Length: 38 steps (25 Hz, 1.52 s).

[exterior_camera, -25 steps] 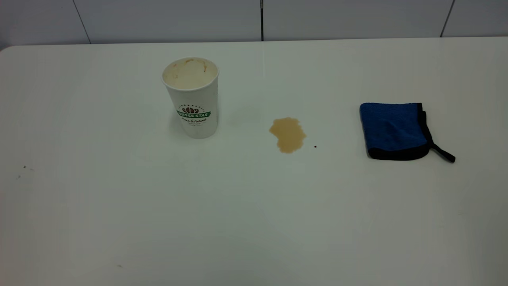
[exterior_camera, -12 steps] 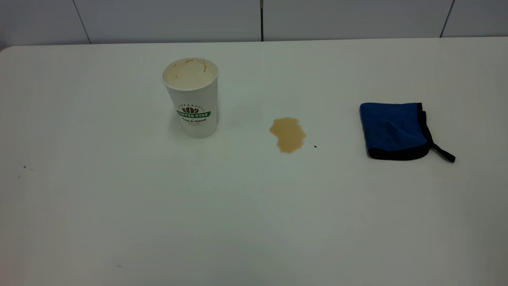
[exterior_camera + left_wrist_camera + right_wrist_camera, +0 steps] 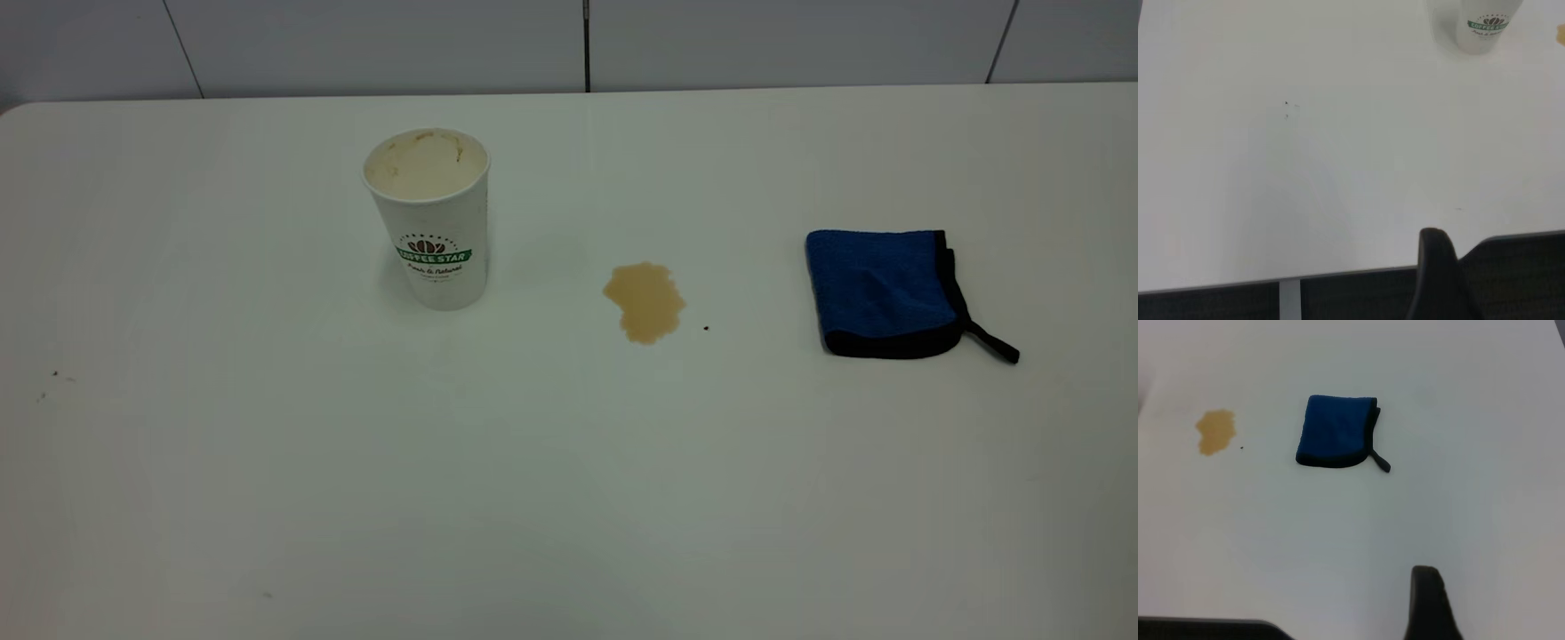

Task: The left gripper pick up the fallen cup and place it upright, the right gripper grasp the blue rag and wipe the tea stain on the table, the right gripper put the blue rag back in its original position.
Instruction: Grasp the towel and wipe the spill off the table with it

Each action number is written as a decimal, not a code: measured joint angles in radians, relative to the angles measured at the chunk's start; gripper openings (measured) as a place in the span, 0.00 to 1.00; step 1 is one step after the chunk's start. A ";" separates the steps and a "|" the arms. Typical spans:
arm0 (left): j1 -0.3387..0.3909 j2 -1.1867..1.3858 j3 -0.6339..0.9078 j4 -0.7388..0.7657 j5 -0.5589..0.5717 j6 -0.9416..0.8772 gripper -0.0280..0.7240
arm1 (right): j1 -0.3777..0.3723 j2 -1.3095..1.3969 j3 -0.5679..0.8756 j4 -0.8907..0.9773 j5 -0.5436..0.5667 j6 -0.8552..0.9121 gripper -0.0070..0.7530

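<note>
On the desk (image 3: 267, 462), the cup (image 3: 431, 218) stands upright at far left, the tea stain (image 3: 645, 300) right of it, the blue rag (image 3: 885, 293) farther right. Only one finger of the left gripper (image 3: 1438, 277) and of the right gripper (image 3: 1428, 603) shows at the near edge; whether either is open I cannot tell.

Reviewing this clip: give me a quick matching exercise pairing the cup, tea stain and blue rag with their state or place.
Things:
1. cup
2. tea stain
3. blue rag

States:
A. folded, lying toward the right side of the table
B. standing upright, tan-stained inside
C. light-brown puddle between the other two

Pairs: 1-B, 2-C, 3-A
</note>
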 joint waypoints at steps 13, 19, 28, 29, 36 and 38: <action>0.000 0.000 0.000 0.000 0.000 0.000 0.68 | 0.000 0.016 -0.017 0.046 -0.034 0.002 0.65; 0.000 0.000 0.000 0.000 0.001 0.001 0.68 | 0.000 0.348 -0.035 0.172 -0.222 -0.165 0.75; 0.000 0.000 0.000 0.000 0.001 0.001 0.68 | 0.000 1.038 -0.061 0.491 -0.638 -0.661 0.83; 0.000 0.000 0.000 0.000 0.001 0.001 0.68 | 0.000 1.116 -0.076 0.529 -0.675 -0.718 0.82; 0.000 0.000 0.000 0.000 0.001 0.001 0.68 | 0.000 1.663 -0.292 0.742 -0.834 -1.055 0.80; 0.000 0.000 0.000 0.000 0.001 0.001 0.68 | 0.000 1.813 -0.386 0.773 -0.864 -1.102 0.79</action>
